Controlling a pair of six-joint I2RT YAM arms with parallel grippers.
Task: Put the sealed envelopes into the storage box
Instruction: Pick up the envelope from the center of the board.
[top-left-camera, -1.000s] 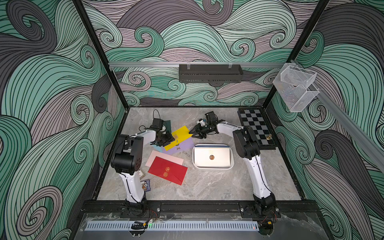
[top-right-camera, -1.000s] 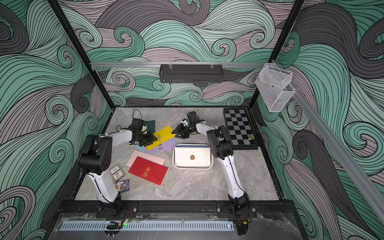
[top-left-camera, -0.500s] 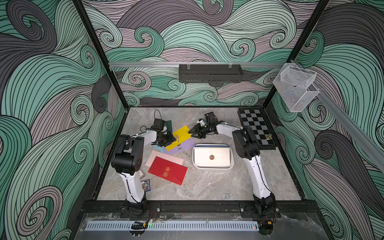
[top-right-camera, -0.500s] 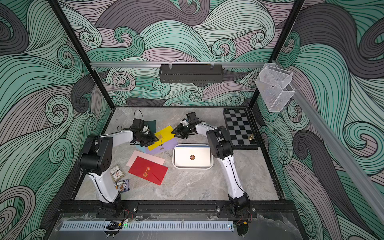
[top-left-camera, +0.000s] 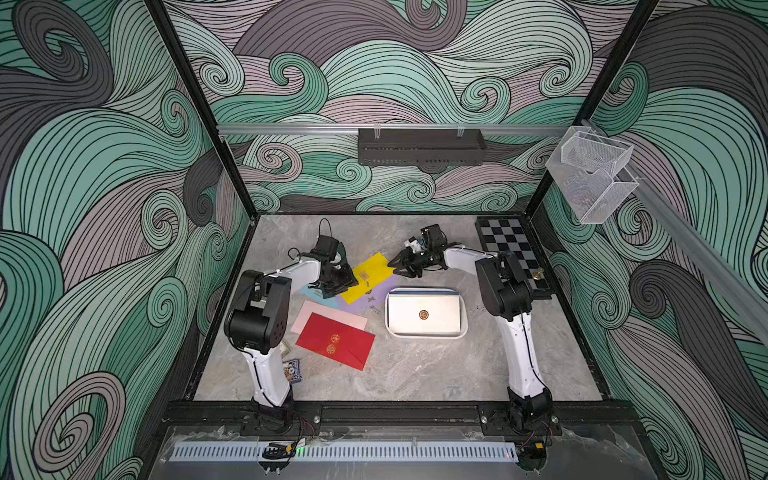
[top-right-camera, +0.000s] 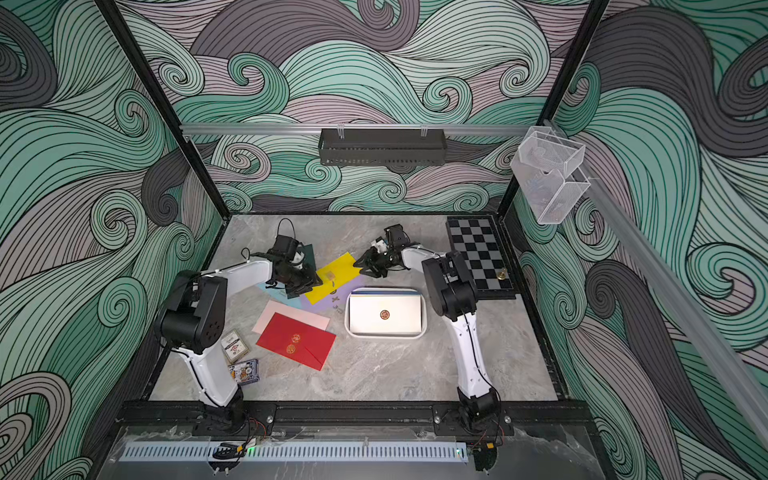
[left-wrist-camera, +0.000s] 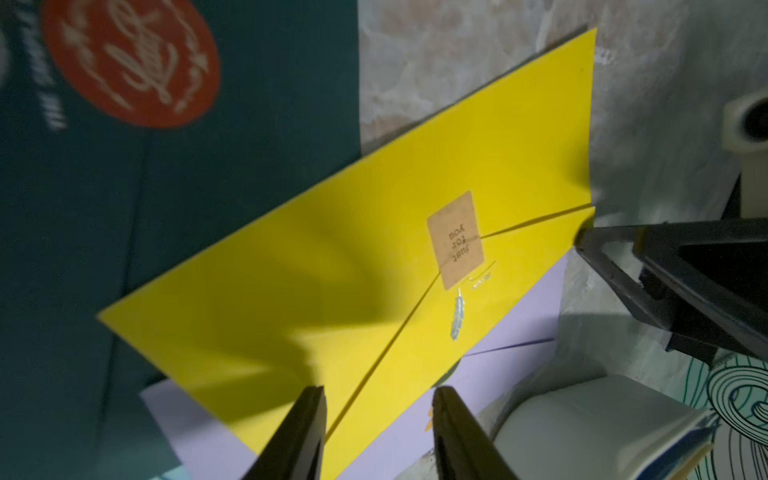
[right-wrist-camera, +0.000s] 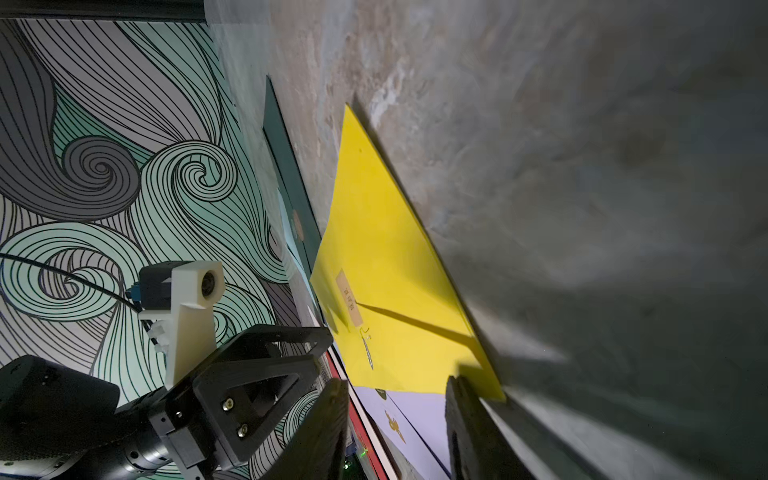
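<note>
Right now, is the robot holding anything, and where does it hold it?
Nothing is gripped. The left gripper and the right gripper both stand open at the yellow envelope, the right one at a corner of it.

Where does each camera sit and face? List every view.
Both top views: high at the front, looking down on the table; left arm and right arm show whole.
Left wrist: above the yellow envelope; left gripper shows, open.
Right wrist: low, looking along that envelope; right gripper shows, open.
Shared: the yellow envelope, in all views.
</note>
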